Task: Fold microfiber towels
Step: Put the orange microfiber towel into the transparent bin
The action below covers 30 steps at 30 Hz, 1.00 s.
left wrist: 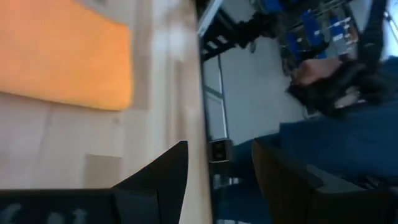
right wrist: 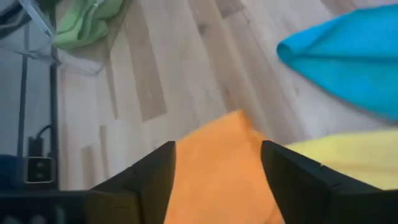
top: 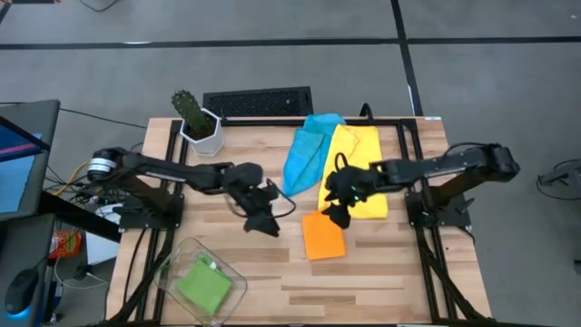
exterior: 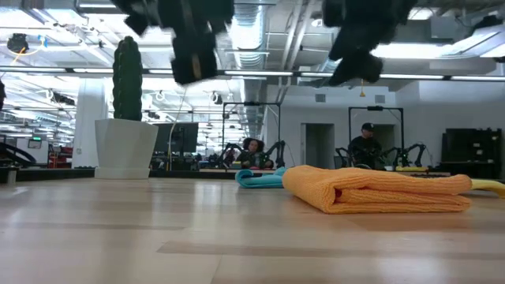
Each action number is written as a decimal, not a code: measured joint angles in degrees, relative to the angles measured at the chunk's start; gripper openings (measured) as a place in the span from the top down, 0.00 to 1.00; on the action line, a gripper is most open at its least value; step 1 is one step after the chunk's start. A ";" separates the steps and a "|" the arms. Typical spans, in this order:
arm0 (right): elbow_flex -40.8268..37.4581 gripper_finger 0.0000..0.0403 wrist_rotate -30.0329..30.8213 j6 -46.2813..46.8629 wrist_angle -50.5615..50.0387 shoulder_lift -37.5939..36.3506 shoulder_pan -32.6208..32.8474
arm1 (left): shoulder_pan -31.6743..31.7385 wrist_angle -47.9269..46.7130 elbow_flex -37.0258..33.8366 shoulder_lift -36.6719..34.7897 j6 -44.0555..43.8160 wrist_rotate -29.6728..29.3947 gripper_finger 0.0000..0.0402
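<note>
An orange microfiber towel lies folded square on the wooden table, near the middle. A light blue towel and a yellow towel lie loose behind it, toward the far edge. A green towel sits folded in a clear tray at the near left. My left gripper hangs open above the table, left of the orange towel. My right gripper hangs open above the orange towel's far edge. Both stand well clear of the tabletop in the low view.
A green cactus in a white pot stands at the far left corner. The clear tray takes up the near left. Bare wood lies to the near right. People sit in the room behind the table.
</note>
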 joint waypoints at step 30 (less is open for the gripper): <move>7.67 0.31 2.64 -31.52 0.65 33.90 0.14 | -32.65 -6.61 0.04 -26.43 -9.10 -64.39 0.57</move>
